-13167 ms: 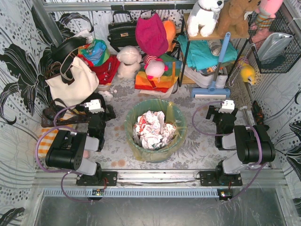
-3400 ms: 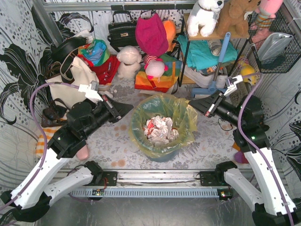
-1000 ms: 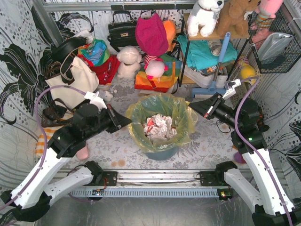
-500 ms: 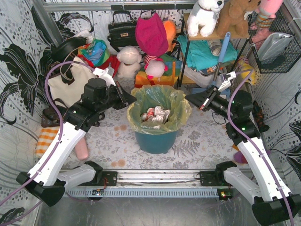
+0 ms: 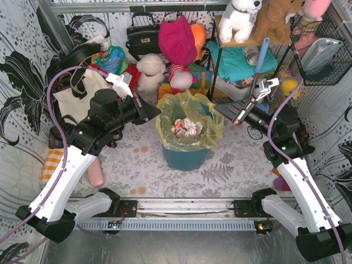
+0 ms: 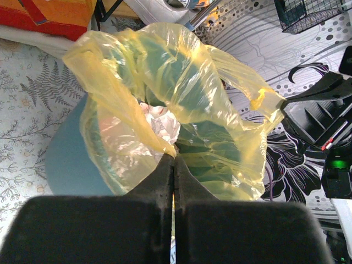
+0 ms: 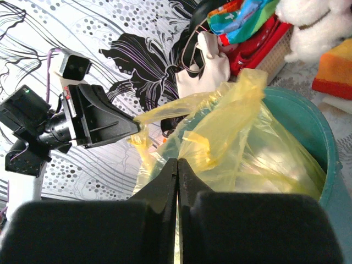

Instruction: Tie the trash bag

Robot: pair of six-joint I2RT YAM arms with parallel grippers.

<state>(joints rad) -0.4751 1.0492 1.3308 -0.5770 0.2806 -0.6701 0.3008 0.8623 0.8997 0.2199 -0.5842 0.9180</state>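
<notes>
The yellow translucent trash bag (image 5: 204, 137) lines a teal bin (image 5: 184, 158), with crumpled white paper (image 5: 187, 126) inside. Its rim is pulled up clear of the bin, stretched between both grippers. My left gripper (image 5: 158, 114) is shut on the bag's left edge; in the left wrist view the plastic (image 6: 181, 82) runs straight into the closed tips of the left gripper (image 6: 174, 158). My right gripper (image 5: 235, 119) is shut on the right flap; in the right wrist view the right gripper (image 7: 177, 160) meets the yellow flap (image 7: 231, 126), and the left gripper (image 7: 129, 126) shows beyond it.
A cream tote bag (image 5: 82, 99) leans at the left. Soft toys (image 5: 149, 71), folded cloths (image 5: 179, 91) and a black handbag (image 5: 142, 36) crowd the back. A shelf rack with a mop (image 5: 258, 60) stands back right, beside a wire basket (image 5: 322, 55).
Both grippers have risen and moved toward the back, lifting the bag's rim higher. The bin now sits a little farther back, and the bag mouth is narrower.
</notes>
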